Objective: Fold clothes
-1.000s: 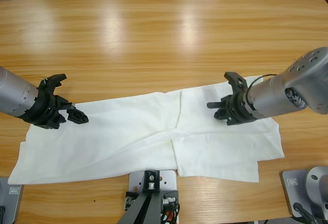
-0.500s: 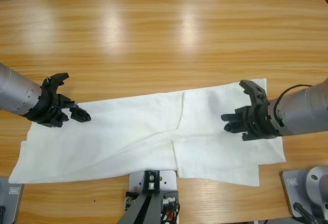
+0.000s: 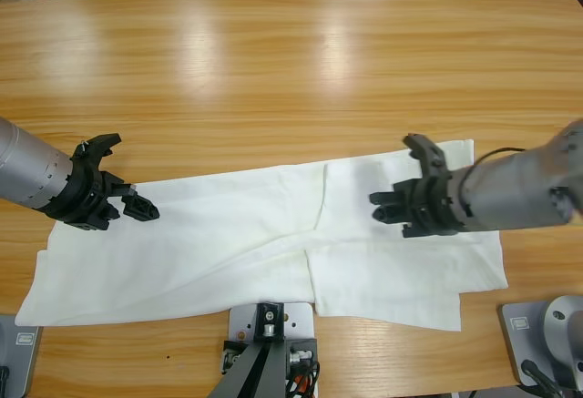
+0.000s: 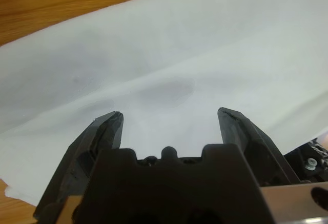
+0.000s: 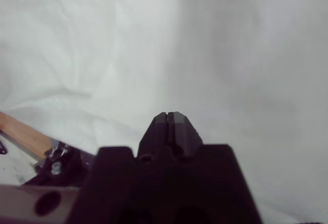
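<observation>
Nearest the front edge of the table (image 3: 273,61) lies the T-shirt (image 3: 228,243), spread long and low across the wood, already folded into a band with one layer lapping the other near its middle. My left gripper (image 3: 118,199) sits over the shirt's left end, close above the cloth; in my left wrist view its jaws stand wide apart with only white fabric between them, gripping nothing (image 4: 169,119). My right gripper (image 3: 405,207) hangs over the shirt's right half, and in the right wrist view the two jaw tips meet in a single point (image 5: 171,117); I see no cloth caught between them, so I take it as closed and empty.

Beyond the shirt the table runs bare and glossy to its far edge.

The risks, as I judge them: if my left jaws close here they may pinch only the top layer, so the fold peels open when lifted. If my right gripper descends closed, it would push and drag the cloth, wrinkling the overlapped seam at the middle.
</observation>
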You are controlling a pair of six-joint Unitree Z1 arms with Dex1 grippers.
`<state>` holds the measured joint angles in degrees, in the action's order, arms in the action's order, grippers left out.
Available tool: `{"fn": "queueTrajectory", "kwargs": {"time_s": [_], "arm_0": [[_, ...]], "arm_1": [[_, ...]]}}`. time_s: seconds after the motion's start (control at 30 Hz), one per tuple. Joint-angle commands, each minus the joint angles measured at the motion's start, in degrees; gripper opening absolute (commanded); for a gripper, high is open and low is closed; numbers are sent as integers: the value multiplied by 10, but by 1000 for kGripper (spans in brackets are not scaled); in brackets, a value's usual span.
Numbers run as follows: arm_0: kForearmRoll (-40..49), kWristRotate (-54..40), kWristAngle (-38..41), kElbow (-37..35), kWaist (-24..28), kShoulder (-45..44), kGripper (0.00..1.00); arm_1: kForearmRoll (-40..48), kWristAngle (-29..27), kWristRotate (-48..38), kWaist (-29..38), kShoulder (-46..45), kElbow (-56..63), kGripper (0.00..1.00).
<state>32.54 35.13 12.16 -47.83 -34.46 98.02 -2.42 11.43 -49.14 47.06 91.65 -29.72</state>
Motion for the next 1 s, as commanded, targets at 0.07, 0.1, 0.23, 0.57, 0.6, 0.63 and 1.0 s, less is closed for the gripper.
{"fn": "queueTrajectory", "kwargs": {"time_s": [0.07, 0.1, 0.23, 0.57, 0.6, 0.63, 1.0], "arm_0": [[-9, 1, -6, 19, -6, 10, 729], [-10, 2, -6, 19, -6, 12, 729], [-19, 2, -6, 23, -6, 19, 729], [-24, 3, -7, 32, -6, 15, 729], [-28, 3, -7, 32, -6, 16, 729], [-33, 4, -7, 35, -6, 17, 729], [-51, 15, -9, 40, -6, 16, 729]], "arm_1": [[45, 11, -26, 41, 71, 10, 0], [39, 13, -31, 47, 63, 13, 0], [1, 13, -52, 74, 5, 18, 0], [15, 14, -35, 82, -38, -2, 0], [18, 23, -21, 82, -42, -29, 0], [18, 29, -15, 84, -31, -52, 0], [87, 72, 4, 97, 189, -132, 0]]}}
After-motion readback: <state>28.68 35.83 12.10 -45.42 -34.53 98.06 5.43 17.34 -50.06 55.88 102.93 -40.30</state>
